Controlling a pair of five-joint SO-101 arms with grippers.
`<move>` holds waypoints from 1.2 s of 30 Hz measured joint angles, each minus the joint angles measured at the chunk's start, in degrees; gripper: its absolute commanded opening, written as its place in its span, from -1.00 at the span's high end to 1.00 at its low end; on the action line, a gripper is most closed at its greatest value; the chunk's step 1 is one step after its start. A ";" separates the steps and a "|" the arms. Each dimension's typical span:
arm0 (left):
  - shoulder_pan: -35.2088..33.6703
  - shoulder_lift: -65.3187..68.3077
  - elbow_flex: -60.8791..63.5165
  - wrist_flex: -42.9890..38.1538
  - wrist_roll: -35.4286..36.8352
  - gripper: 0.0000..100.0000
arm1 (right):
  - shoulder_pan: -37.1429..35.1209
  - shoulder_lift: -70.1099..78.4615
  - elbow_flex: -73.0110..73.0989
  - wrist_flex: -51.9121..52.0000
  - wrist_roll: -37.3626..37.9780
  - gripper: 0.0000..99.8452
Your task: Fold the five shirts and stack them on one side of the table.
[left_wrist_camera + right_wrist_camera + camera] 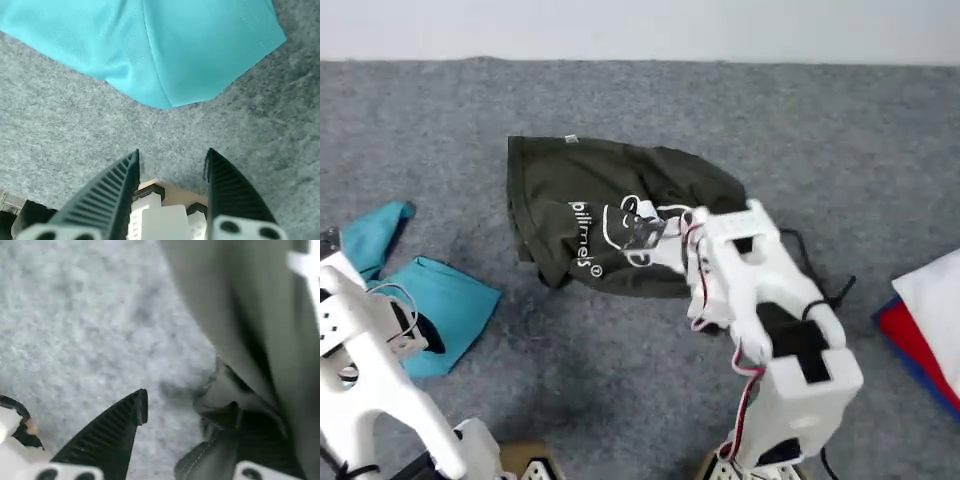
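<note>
The dark olive shirt (590,190) lies crumpled in the middle of the table (840,130). The right gripper (642,230) is at its near edge, jaws apart, with fabric bunched against one finger. The left gripper (172,152), jaws spread, hangs just beside the teal shirt (190,45).

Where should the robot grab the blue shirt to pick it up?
Probably at the corner of the teal shirt that pokes out toward the left gripper. Come in from the bare carpet side. A fold line runs down to that corner, so the cloth looks doubled and thicker there, and the open fingers already face it.
</note>
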 measured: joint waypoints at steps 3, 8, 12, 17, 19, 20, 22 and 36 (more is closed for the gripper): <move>0.00 0.00 0.00 0.00 0.00 0.60 | 2.55 4.13 -8.35 3.16 0.09 0.39; 0.00 0.00 0.00 0.00 0.00 0.60 | 5.63 10.55 -18.73 3.96 -0.18 0.65; 0.00 0.00 0.00 0.00 0.00 0.60 | 7.03 15.21 -24.44 3.60 -0.26 0.99; 4.22 0.00 0.00 -0.09 -1.23 0.60 | 7.65 19.08 -27.78 3.52 -0.35 0.98; 9.05 0.00 0.00 -1.05 -2.02 0.60 | 7.65 19.16 -27.87 3.52 -0.35 0.98; 11.96 0.00 0.00 -2.11 -2.11 0.60 | 7.65 19.25 -27.87 3.87 -0.35 0.98; 17.32 0.00 0.00 -4.48 -2.11 0.59 | 7.65 19.43 -28.31 5.27 -0.35 0.98; 45.36 14.24 -2.81 -26.73 14.95 0.58 | 7.30 20.13 -39.82 19.43 -0.35 0.98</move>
